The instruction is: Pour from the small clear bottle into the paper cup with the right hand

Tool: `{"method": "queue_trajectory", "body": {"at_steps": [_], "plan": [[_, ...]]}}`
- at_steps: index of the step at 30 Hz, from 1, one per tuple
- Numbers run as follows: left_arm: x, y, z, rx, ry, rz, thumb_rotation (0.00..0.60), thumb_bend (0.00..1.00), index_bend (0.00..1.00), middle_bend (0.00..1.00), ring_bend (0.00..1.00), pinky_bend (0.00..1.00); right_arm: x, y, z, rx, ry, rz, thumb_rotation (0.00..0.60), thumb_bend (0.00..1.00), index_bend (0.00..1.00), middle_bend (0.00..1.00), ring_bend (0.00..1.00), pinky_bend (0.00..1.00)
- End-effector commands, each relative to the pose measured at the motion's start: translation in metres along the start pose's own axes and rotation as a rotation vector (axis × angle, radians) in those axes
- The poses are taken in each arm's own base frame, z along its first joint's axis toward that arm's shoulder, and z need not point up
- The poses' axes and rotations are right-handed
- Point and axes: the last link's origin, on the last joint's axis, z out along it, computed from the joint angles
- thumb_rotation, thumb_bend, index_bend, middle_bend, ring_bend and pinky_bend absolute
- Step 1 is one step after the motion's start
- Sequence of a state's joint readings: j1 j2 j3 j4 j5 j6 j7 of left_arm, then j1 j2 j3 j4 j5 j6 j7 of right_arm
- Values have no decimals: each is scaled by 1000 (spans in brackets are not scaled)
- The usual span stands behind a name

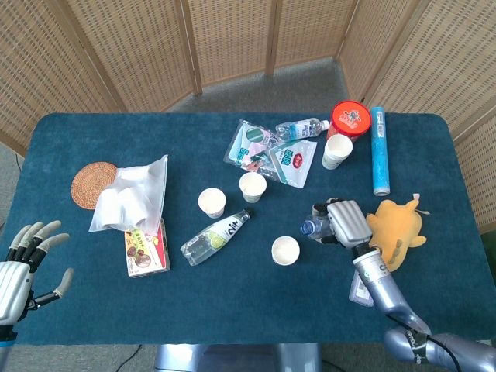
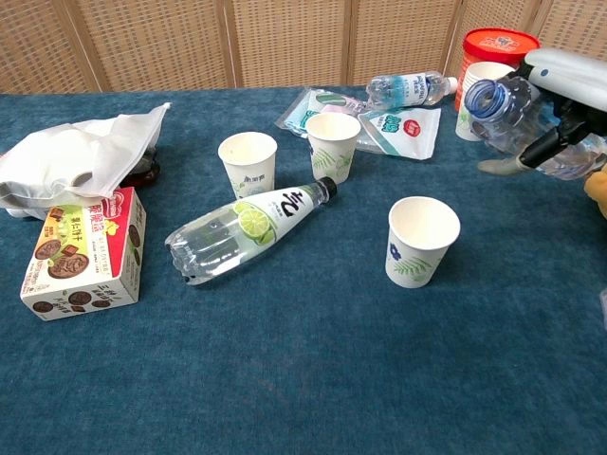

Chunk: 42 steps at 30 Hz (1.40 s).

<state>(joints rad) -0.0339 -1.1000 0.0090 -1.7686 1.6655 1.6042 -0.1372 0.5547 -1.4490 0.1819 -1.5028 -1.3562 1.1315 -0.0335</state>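
Note:
My right hand (image 1: 346, 222) (image 2: 567, 95) grips the small clear bottle (image 1: 315, 227) (image 2: 517, 114), which has a blue neck ring and no cap. The bottle is tipped partway over, its mouth pointing left toward the nearest paper cup (image 1: 285, 249) (image 2: 422, 241). That cup stands upright, below and left of the bottle mouth, with a gap between them. My left hand (image 1: 23, 267) is open at the table's front left corner, fingers spread, holding nothing.
Two more paper cups (image 1: 211, 201) (image 1: 253, 186) stand mid-table beside a lying lime-label bottle (image 1: 215, 236). A snack box (image 1: 147, 247), white bag (image 1: 132, 194), coaster (image 1: 92, 184), cup stack (image 1: 336, 150), red tub (image 1: 350, 119), blue tube (image 1: 379, 149) and yellow plush (image 1: 395, 227) lie around.

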Motion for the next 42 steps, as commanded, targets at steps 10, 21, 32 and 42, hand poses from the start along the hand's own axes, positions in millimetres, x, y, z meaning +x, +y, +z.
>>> {"method": "queue_trajectory", "body": {"at_steps": [10,21,32,42], "plan": [[3,3,5,-8,6,-10,309,459,202,144,0,0,-11,-13,1,48,-20,-95,600,267,665,718,507,513],[4,4,11,-10,8,-12,313,459,155,134,0,0,-17,-24,4,78,-38,-180,600,267,662,715,506,514],[7,7,10,-14,14,-9,310,458,145,132,0,0,-16,-18,6,71,-16,-260,600,266,662,715,506,513],[5,6,11,-9,7,-15,311,459,145,131,0,0,-20,-15,3,71,-14,-297,600,264,660,714,506,512]]}}
